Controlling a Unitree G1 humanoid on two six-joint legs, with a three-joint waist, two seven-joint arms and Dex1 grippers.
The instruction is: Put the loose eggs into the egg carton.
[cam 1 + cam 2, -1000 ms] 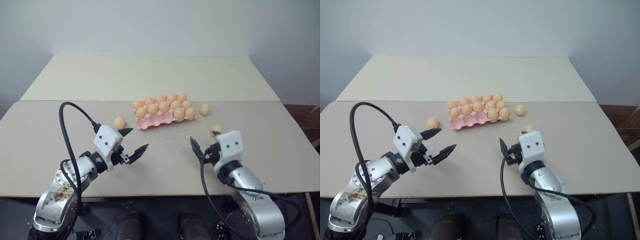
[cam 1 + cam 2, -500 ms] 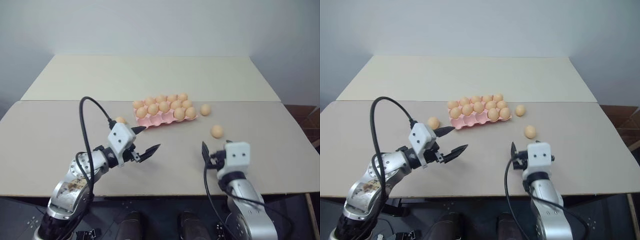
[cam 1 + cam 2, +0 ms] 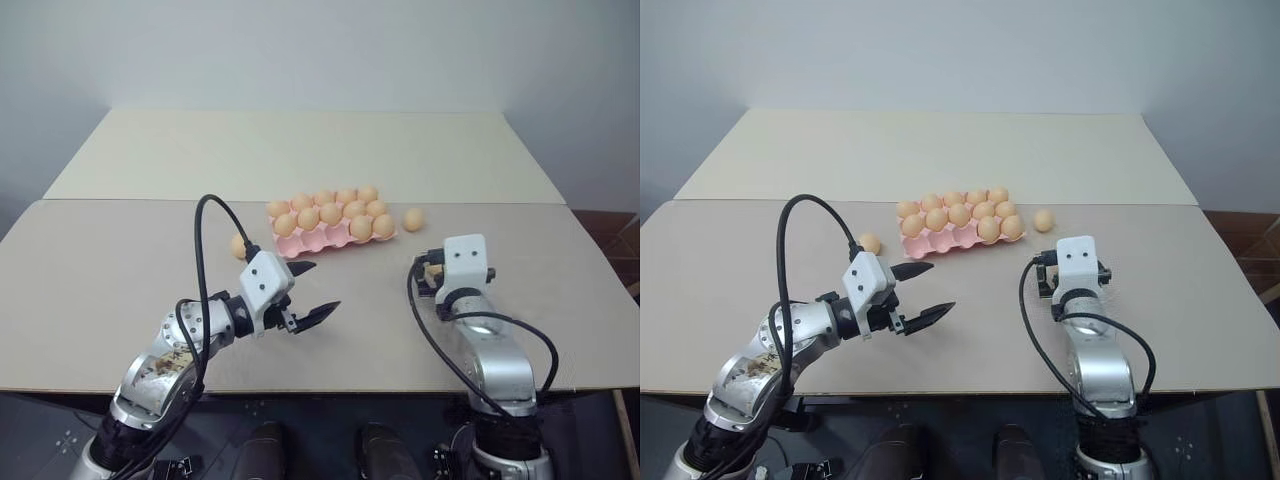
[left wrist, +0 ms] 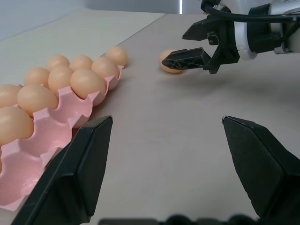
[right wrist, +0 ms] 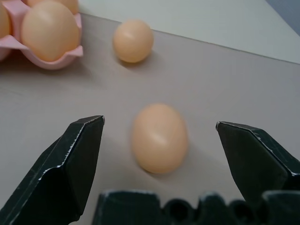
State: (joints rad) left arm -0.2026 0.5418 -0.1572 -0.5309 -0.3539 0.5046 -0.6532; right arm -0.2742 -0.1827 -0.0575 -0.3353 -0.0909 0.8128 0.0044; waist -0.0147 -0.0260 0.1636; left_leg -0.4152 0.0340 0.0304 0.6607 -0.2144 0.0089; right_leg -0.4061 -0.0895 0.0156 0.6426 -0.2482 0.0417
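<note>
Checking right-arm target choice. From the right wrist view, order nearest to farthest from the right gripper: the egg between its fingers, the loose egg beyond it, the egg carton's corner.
1. Egg between the open fingers of the right gripper, on the table.
2. Second loose egg, beyond the first, beside the carton.
3. Egg carton corner, off to the side; close to the second egg, slightly farther.

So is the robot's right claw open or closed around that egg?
Open. The right gripper has its two black fingers spread wide on either side of the loose egg, which lies on the table untouched.
</note>
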